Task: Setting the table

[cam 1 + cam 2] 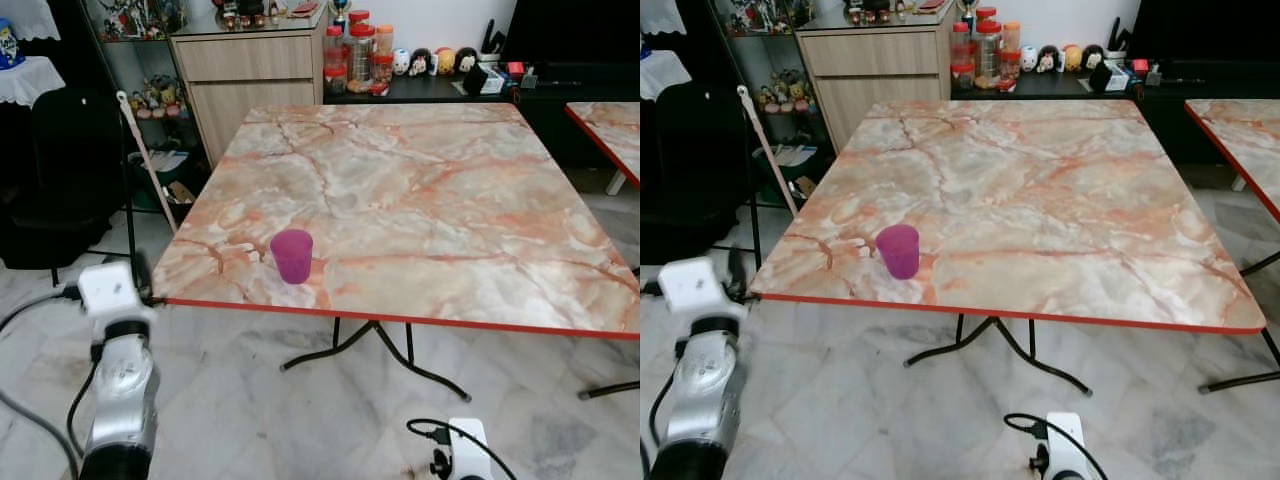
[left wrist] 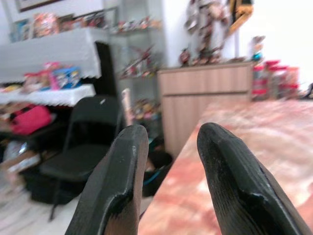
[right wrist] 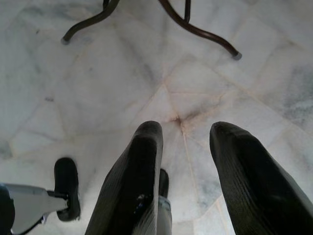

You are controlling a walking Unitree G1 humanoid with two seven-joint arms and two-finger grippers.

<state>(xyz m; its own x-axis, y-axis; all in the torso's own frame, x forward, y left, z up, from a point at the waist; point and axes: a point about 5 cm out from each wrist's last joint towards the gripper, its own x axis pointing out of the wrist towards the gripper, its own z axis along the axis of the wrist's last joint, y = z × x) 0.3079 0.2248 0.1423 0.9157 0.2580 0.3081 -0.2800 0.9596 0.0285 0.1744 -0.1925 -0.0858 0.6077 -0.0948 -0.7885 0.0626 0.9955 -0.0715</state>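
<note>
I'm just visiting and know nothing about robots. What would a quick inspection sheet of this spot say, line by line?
Surface: marble-patterned table with a red edge, on dark metal legs over a pale tiled floor.
Job's things: one purple cup standing upright near the table's front edge, toward the robot's left.
Clutter: nothing seen on the table besides the cup.
Grippers: left pincer open, empty, level with the table's left edge; right pincer open, empty, pointing down at the floor.
Cables: black cable looping by the right arm; more black cable beside the left arm.
Surroundings: wooden cabinet, red-lidded jars, a black chair, a second table to the right.
</note>
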